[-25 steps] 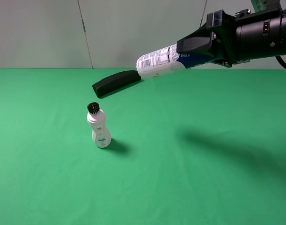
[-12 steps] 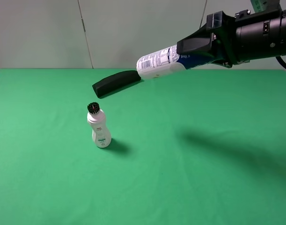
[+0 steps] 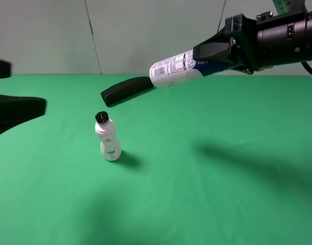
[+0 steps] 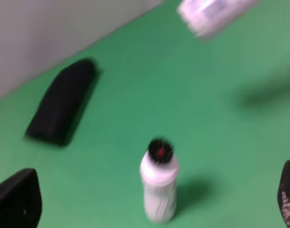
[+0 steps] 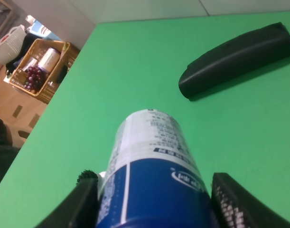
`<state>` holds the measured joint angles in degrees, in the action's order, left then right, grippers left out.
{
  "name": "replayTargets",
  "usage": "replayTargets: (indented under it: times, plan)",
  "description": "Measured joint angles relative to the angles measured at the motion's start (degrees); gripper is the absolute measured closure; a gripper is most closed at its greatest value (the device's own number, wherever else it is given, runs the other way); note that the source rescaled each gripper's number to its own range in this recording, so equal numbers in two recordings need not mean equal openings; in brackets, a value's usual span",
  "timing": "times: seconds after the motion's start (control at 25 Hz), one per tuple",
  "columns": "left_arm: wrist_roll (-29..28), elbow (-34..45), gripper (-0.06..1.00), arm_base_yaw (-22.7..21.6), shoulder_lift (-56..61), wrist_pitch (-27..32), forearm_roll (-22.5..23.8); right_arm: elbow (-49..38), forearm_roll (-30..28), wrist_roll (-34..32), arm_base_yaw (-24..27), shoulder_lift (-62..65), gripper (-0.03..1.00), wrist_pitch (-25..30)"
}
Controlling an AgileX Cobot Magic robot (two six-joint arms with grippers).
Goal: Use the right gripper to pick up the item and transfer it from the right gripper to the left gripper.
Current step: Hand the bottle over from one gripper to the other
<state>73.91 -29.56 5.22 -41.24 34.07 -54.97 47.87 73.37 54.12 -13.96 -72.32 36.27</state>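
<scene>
Newly in: left gripper [image 3: 28, 87], apparently open

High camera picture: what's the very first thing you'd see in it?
The blue-and-white canister catches the eye first: it hangs tilted in the air at the top right, gripped by the right pincer. Next comes the little white bottle with a black bristly top, standing alone on the green table. The open left pincer shows at the left edge.

canister [image 3: 171, 68]: 1 | white bottle [image 3: 108, 138]: 1 | black oblong object [image 3: 126, 90]: 1 | left gripper [image 3: 25, 87] + right gripper [image 3: 199, 61]: 2
</scene>
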Motion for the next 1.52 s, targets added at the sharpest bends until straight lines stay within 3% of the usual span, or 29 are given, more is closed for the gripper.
replayTargets:
  times: [0.2, 0.32, 0.4, 0.56, 0.76, 1.0, 1.32, 1.52]
  plan:
    - [30.1, -3.4, -0.06, 0.0, -10.6, 6.1, -18.6, 0.0, -0.2, 0.0, 0.0, 0.0, 0.97, 0.0]
    - [41.6, -6.3, -0.06, 0.0, -15.8, 11.6, -25.6, 0.0, -0.3, 0.0, 0.0, 0.0, 0.97, 0.0]
    - [45.6, -8.5, -0.06, 0.0, -18.7, 14.4, -27.8, 0.0, -0.4, 0.0, 0.0, 0.0, 0.97, 0.0]
    - [50.2, -12.5, -0.06, 1.0, -24.5, 17.3, -28.4, 0.0, -0.4, 0.0, 0.0, 0.0, 0.97, -0.1]
    - [54.6, -16.7, -0.06, 7.7, -31.3, 17.7, -28.6, 0.0, -0.4, 0.0, 0.0, 0.0, 0.97, -0.2]
    - [59.5, -20.3, -0.06, 15.8, -39.0, 14.5, -28.5, 0.0, -1.3, 0.0, 0.0, 0.0, 0.97, -0.2]
    - [60.6, -25.8, -0.06, 21.1, -46.0, 6.7, -28.3, 0.0, -3.0, -0.2, 0.0, 0.0, 0.97, -0.2]
    - [60.6, -29.8, -0.06, 24.0, -50.0, 5.0, -28.3, 0.0, -3.0, -0.2, 0.0, 0.0, 0.97, -0.2]
